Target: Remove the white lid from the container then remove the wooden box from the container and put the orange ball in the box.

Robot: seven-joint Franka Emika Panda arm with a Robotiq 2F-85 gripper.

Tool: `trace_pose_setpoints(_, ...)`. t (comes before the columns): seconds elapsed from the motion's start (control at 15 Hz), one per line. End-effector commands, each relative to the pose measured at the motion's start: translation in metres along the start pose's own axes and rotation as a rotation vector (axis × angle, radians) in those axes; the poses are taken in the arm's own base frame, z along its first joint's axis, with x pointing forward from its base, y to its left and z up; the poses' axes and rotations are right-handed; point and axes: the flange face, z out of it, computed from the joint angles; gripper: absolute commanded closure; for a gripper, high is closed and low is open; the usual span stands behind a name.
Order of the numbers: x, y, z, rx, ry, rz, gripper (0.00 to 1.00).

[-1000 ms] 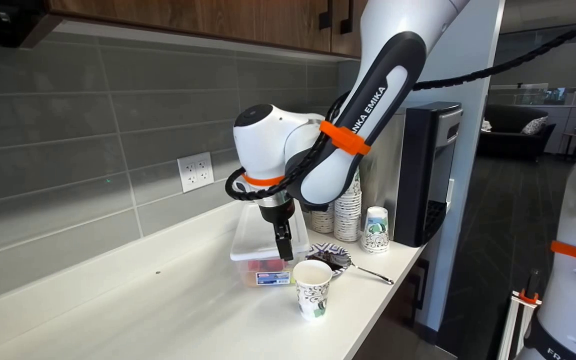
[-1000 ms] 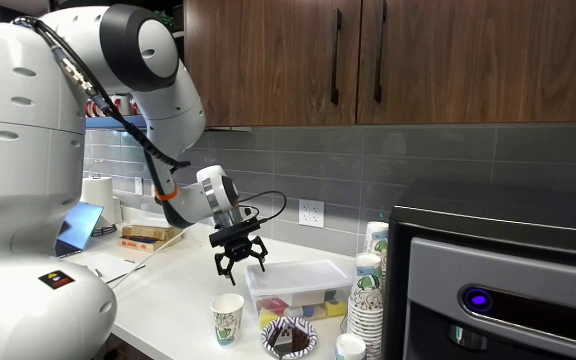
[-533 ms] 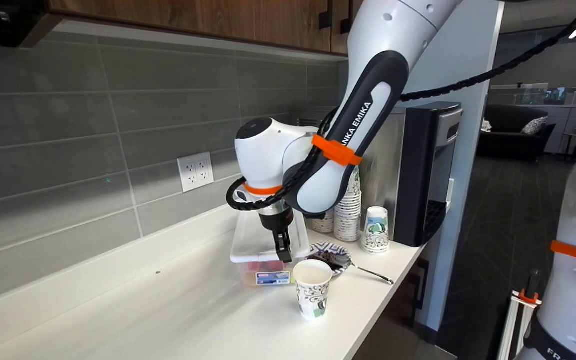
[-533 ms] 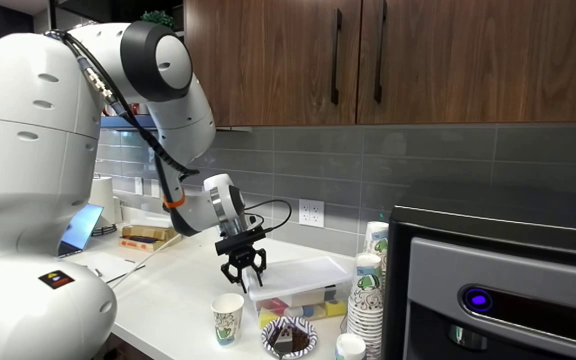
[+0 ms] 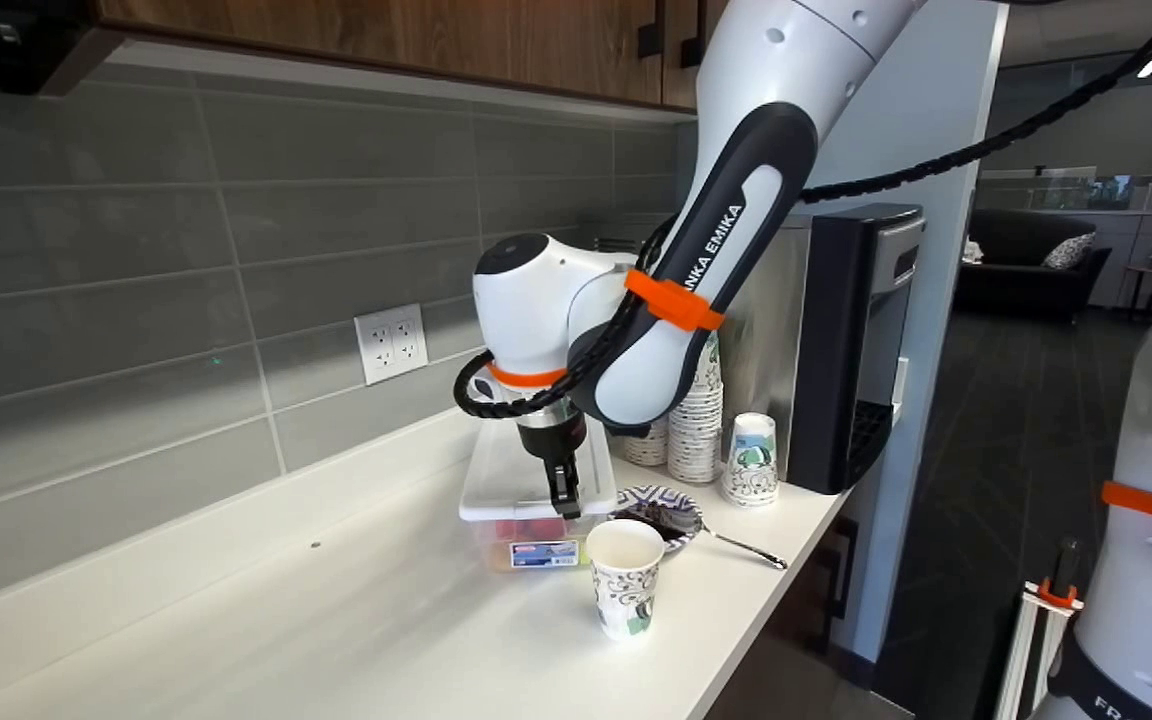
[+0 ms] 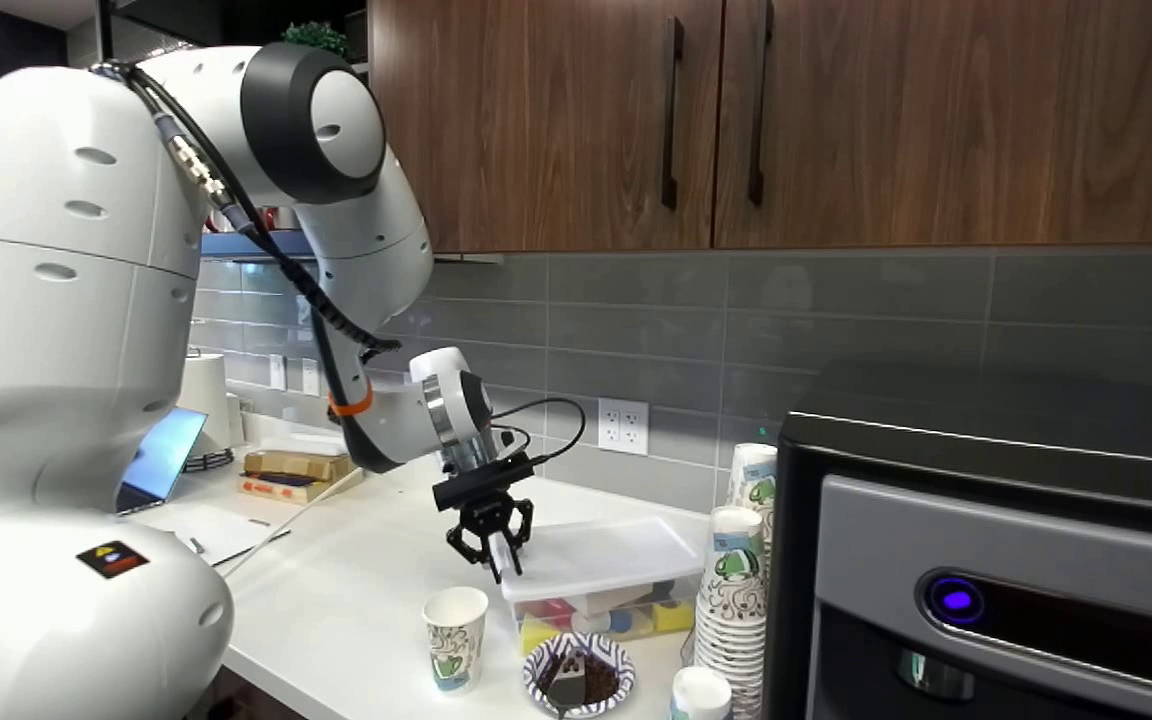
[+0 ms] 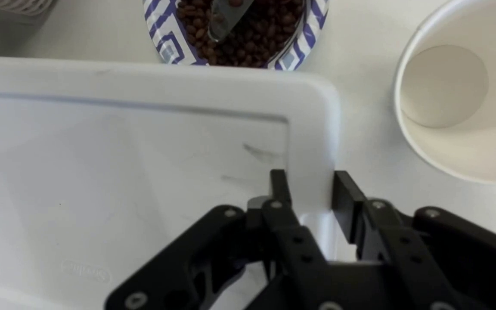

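The white lid lies on the container, a see-through tub with colored things inside. My gripper points down at the lid's short edge, one finger inside the raised rim and one against its outer side. The rim fills the gap, so the jaws are shut on it. In an exterior view the gripper sits at the lid's near corner. Through the tub wall shows a pale block; I cannot tell whether it is the wooden box. The orange ball is hidden or out of view.
A paper cup stands just beside the gripped edge. Next to the tub sits a patterned bowl of brown beans with a spoon. Stacked cups and a dark dispenser stand beyond. A tiled wall runs behind.
My gripper has come down onto the lid's edge, and its fingers have drawn together around the rim. The lid and tub have shifted slightly. The cup and bowl stay put.
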Motion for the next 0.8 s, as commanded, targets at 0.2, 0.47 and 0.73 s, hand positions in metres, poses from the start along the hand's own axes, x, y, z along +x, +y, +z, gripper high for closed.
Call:
trace_pose_setpoints(0.2, 0.008, -0.025, -0.024, -0.042, 0.014, -0.008, 0.92)
trace_pose_setpoints(0.47, 0.019, -0.055, -0.044, -0.088, 0.05, -0.022, 0.92)
trace_pose_setpoints(0.73, 0.029, -0.083, -0.067, -0.155, 0.095, -0.045, 0.92)
